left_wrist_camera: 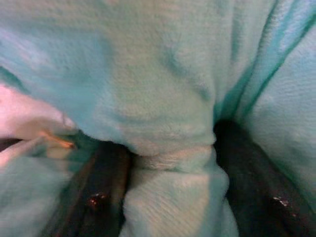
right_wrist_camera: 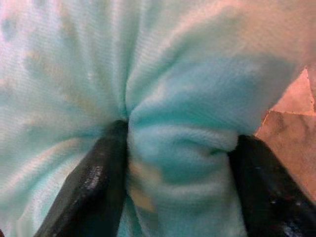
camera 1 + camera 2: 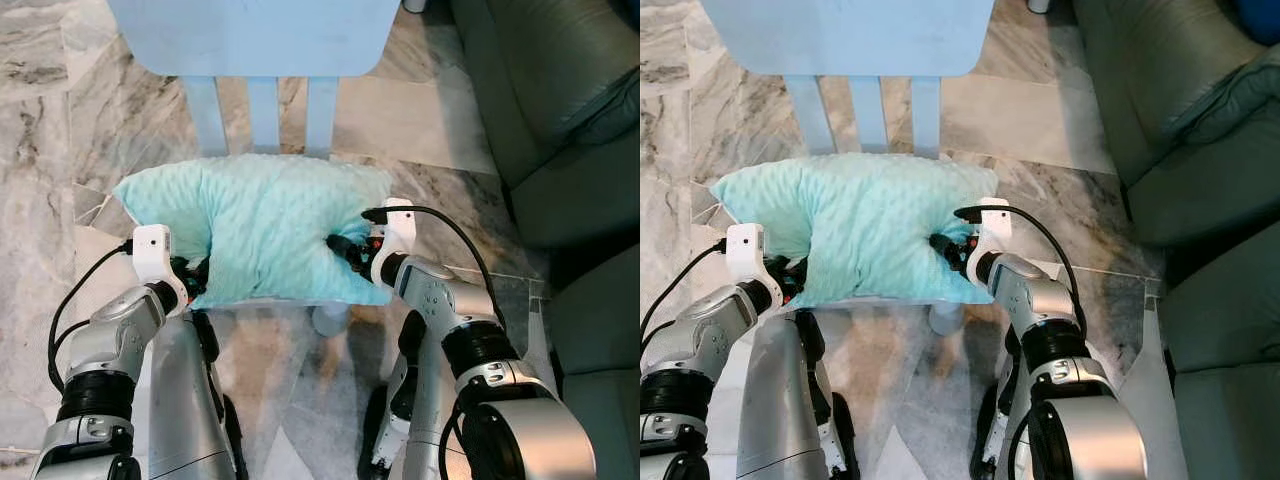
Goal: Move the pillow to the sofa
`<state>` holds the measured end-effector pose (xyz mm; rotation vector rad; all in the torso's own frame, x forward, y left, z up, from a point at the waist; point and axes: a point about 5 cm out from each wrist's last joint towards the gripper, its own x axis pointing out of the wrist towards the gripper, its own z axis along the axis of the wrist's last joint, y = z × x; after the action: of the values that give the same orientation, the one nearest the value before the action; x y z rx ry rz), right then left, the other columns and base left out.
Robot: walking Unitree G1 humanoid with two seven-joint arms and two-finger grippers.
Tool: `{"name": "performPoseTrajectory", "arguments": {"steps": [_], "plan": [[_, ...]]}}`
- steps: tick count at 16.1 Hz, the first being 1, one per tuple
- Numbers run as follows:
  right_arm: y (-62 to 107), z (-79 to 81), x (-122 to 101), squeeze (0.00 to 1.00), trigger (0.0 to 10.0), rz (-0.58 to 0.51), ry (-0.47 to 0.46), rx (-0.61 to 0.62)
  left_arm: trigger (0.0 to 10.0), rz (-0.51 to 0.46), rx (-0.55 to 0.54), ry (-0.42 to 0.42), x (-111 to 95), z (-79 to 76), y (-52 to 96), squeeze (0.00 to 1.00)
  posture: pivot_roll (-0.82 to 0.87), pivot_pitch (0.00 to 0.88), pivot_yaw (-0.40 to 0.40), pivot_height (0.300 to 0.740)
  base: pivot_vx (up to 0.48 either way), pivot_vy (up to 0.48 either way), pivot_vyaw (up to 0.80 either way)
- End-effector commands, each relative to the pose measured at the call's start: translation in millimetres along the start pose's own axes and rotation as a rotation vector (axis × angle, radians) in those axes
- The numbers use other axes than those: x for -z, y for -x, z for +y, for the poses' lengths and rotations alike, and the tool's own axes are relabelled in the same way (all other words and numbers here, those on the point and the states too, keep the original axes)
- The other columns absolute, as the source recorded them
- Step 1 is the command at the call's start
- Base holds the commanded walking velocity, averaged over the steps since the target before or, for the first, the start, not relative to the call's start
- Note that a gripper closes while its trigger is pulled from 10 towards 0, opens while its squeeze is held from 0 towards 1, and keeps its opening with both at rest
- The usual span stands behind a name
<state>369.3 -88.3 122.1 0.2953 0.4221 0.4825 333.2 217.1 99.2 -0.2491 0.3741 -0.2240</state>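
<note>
Home living room, marble floor point(image 3: 60, 110), grey-green sofa point(image 3: 560, 110), pale blue chair point(image 3: 255, 40)

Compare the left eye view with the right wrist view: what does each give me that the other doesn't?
Left eye view alone: the whole pillow lying on a blue chair, the left gripper shut on its left edge, both silver arms, and the green sofa to the right. Right wrist view alone: a fold of plush bunched between the right gripper's two black fingers, close up. Shared: the right gripper shut on the pillow, and marble floor beyond.
</note>
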Motion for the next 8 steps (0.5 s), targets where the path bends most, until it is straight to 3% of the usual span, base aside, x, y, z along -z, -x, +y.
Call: {"name": "performPoseTrajectory", "arguments": {"steps": [1, 6, 8], "plan": [[1.6, -4.9, 12.2, 0.0, 0.0, 0.023, -0.021, 0.016, 0.0, 0.092, -0.014, 0.015, 26.2, -0.4, -1.0, 0.0, -0.07, 0.373, -0.088, 0.456, 0.0, 0.0, 0.0], [1.0, -7.5, -9.1, 0.0, 0.0, -0.041, 0.037, 0.029, 0.0, 0.017, -0.07, 0.006, 11.2, 0.5, -11.6, 0.0, -0.07, 0.216, -0.071, 0.456, 0.0, 0.0, 0.0], [1.0, 2.9, -1.6, 0.0, 0.0, -0.03, 0.068, -0.057, 0.0, 0.035, -0.144, 0.028, 30.9, 8.2, -7.5, 0.0, -0.07, 0.148, -0.047, 0.456, 0.0, 0.0, 0.0]]}}
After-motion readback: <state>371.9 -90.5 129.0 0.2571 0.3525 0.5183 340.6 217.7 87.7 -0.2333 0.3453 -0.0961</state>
